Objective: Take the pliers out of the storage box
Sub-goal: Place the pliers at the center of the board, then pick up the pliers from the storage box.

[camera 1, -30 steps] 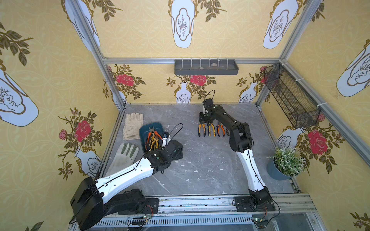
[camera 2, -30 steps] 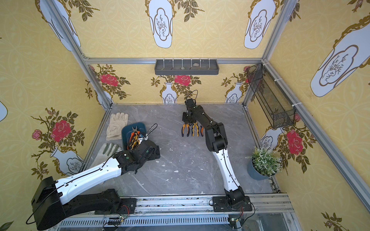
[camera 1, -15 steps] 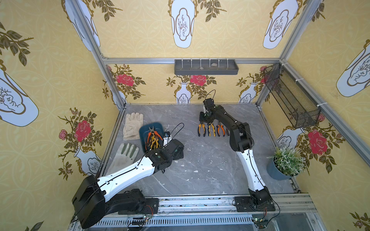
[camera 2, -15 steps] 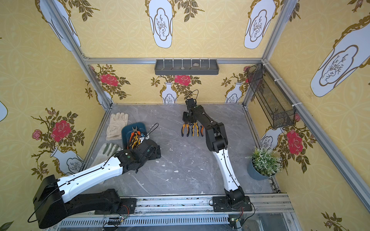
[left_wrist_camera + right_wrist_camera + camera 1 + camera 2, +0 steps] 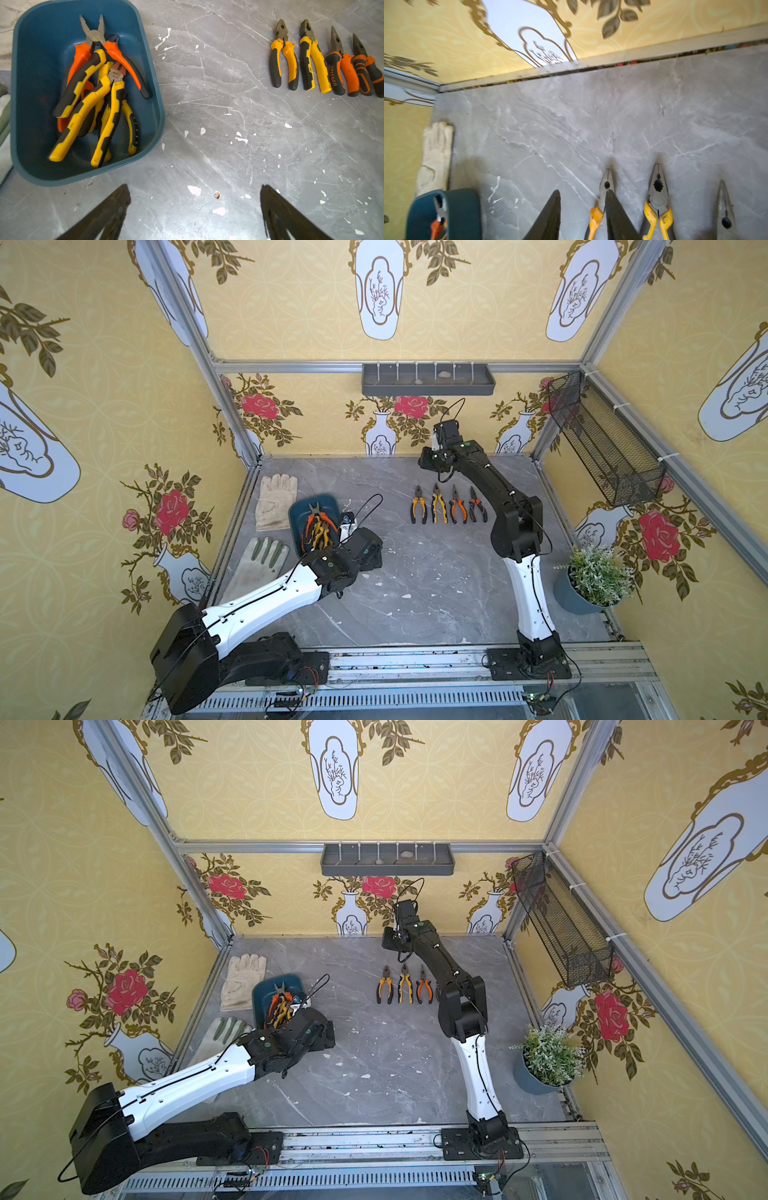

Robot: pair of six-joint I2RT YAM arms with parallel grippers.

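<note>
The dark teal-blue shallow plastic storage box [image 5: 300, 516] [image 5: 37, 62] sits on the grey marbled bench [image 5: 415, 572] toward the robot's left, just beside a cream work glove [image 5: 276, 502] and near a grey-green glove [image 5: 262, 560]. Inside it lies a crossed heap of pliers [image 5: 97, 93] with yellow-and-black and orange-and-black handles; one pair lies at the heap's far end with its jaws spread; how many are in the heap I cannot tell. Four more pliers [image 5: 449, 506] [image 5: 324, 62] lie out on the bench in a tidy row, well apart from the box; two are yellow-handled, two orange-handled, all with their dark jaws toward the back wall; in a top view [image 5: 401, 988] the right arm hides the fourth. The left pincer [image 5: 193, 187] stands wide, with nothing between its fingers [image 5: 116, 207]; it is over bare bench, just outside the box. The right pincer [image 5: 582, 193] hangs by the jaw end of the row; its fingers [image 5: 550, 218] are a narrow way apart, bench and part of the end pliers show between them, and it holds nothing; in the right wrist view one finger crosses in front of the end pliers.
</note>
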